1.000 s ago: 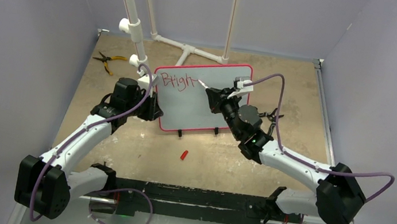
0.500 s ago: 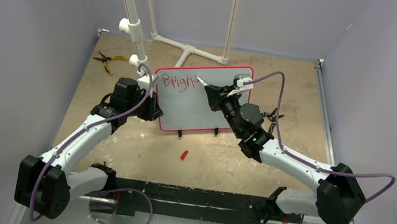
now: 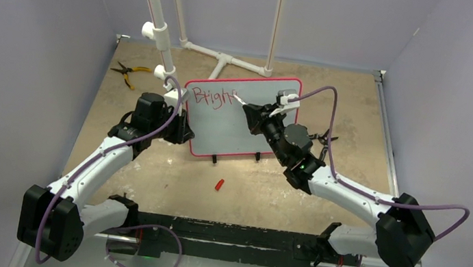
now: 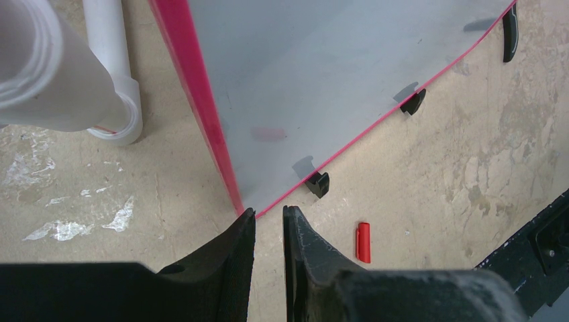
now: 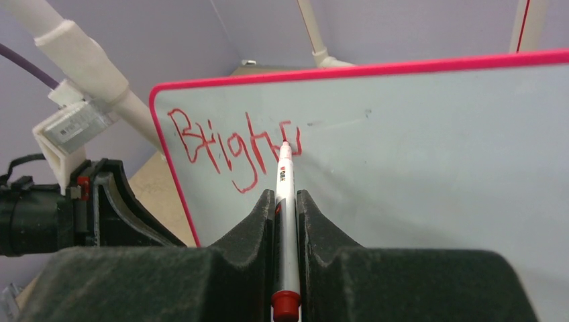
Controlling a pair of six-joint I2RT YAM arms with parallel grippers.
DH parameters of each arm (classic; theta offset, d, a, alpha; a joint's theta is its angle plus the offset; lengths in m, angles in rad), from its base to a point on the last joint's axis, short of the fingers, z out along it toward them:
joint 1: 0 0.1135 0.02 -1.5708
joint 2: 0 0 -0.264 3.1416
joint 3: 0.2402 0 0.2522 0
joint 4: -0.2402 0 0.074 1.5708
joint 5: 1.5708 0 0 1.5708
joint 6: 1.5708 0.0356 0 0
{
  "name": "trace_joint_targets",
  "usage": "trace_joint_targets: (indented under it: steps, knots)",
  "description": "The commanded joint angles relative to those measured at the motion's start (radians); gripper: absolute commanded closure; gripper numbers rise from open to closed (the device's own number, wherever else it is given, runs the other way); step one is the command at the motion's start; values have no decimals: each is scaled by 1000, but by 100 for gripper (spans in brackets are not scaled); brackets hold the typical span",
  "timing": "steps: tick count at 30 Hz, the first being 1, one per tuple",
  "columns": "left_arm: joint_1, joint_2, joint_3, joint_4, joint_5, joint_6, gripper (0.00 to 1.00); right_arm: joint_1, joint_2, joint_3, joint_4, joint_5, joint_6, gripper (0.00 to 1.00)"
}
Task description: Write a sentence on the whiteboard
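So the whiteboard (image 3: 220, 131) is standing mid-table (image 3: 166, 172) on its little black feet (image 3: 215, 159), leaning back a bit, right in front of the white pipes (image 3: 158, 26). The sentence (image 3: 214, 96) is red scrawl in the top left corner, something like "Brigh" plus one more letter. The right gripper (image 5: 286, 196) is clamped on the marker (image 5: 283, 171), whose tip is touching the board at the end of the lettering. The left gripper (image 4: 270, 211) sits at the board's lower left corner, jaws nearly together with a thin gap. Honestly can't tell if it's pinching the frame or just next to it. A red cap (image 3: 218, 185) lies on the table in front of the board, and pliers (image 3: 128, 72) sit off at the far left.
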Motion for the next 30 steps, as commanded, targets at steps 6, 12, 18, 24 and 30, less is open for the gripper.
trace_joint_targets:
  steps: [6,12,18,24,30]
  knots:
    - [5,-5,2,30,5,-1,80,-1,-38,-73,-28,-7,49,100]
    - [5,-6,1,30,6,-1,80,-1,-61,-77,-55,32,61,100]
    - [5,-6,1,30,4,-3,80,-1,-107,-58,-42,55,37,100]
    - [5,-3,1,32,3,-3,80,-1,-114,-48,-24,31,31,100]
    - [5,0,1,32,2,-3,80,-3,-83,-39,-23,23,15,100]
